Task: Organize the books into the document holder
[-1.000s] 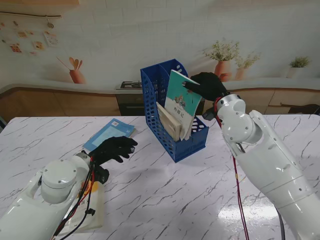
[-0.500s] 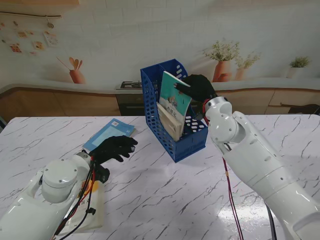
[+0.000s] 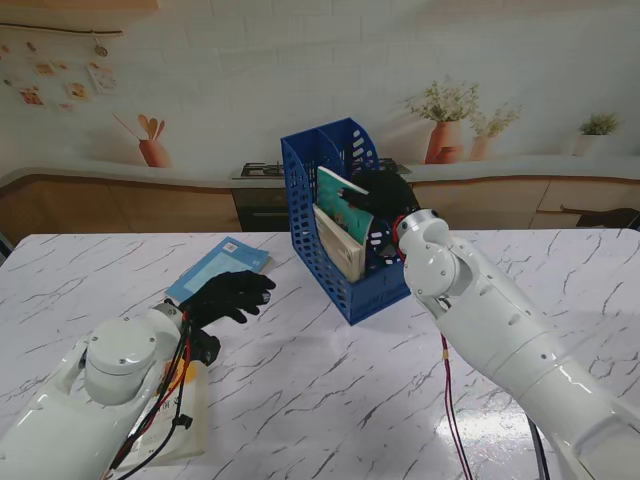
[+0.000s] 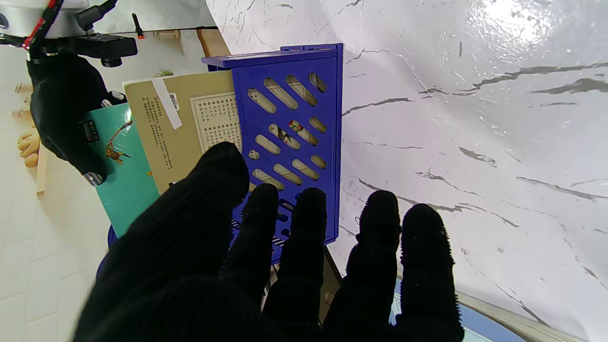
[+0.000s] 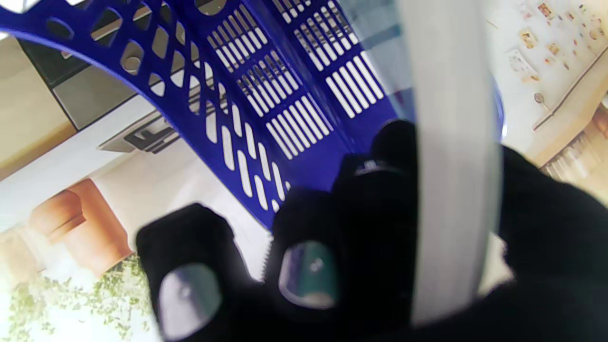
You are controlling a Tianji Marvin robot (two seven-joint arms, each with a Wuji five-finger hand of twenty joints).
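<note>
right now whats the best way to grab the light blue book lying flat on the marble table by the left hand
Take the light blue book by its long edge nearest the left hand, coming from my side with fingers on the cover and thumb under. It lies flat on the marble table, so nothing sticks up; probably slide or tip that edge up first. The left hand hovers open beside it, while the right hand is busy at the blue holder.

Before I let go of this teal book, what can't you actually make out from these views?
- Bottom of the blue plastic document holder: the stand view's front wall hides whether the teal book is seated.
- Right hand: the right wrist view is blurred; the book's pale edge runs beside the fingers.
- Light-blue flat book: left hand covers its near corner.
</note>
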